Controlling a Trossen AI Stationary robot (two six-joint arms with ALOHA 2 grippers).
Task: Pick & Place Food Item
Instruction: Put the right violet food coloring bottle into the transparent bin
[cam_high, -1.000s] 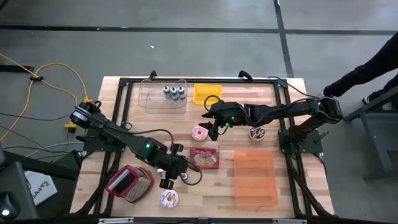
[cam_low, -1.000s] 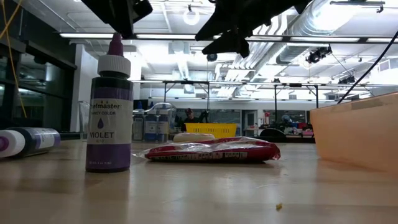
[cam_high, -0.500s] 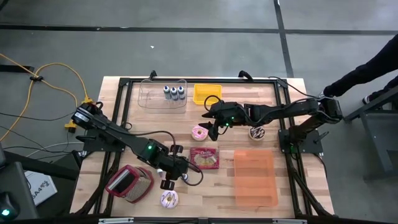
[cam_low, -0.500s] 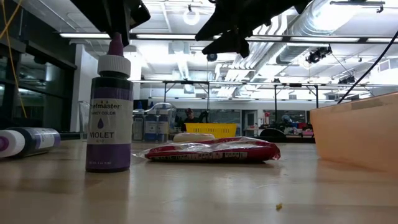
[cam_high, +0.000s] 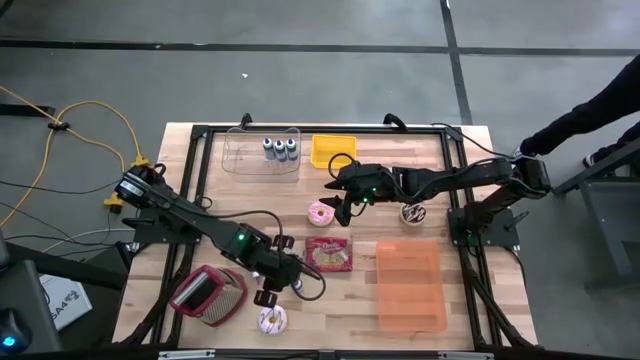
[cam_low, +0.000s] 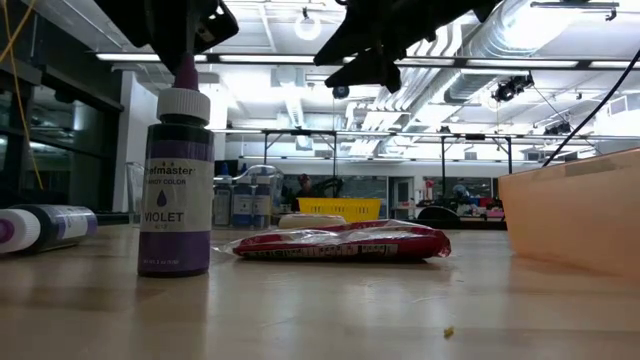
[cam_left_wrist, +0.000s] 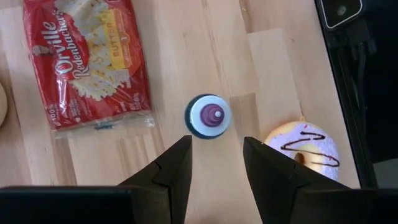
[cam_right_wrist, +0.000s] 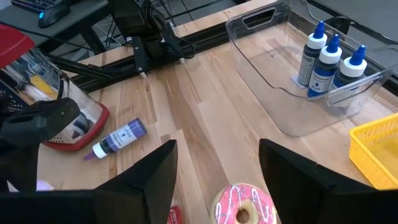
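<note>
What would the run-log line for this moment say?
left gripper: open, above upright violet bottle, not gripping | right gripper: open, over pink donut | popcorn bag: on table

On the surface (cam_high: 210, 160), the bottle (cam_low: 175, 180) stands left of the popcorn bag (cam_low: 340, 241); the bin (cam_low: 575, 220), seemingly nearer, sits right.

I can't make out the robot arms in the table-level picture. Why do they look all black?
Low view: the bright ceiling lights shine from behind, so the arms are only dark shapes above the violet food colour bottle. Left wrist view: the light is even, and the bottle's cap shows plainly ahead of the open left gripper.
</note>
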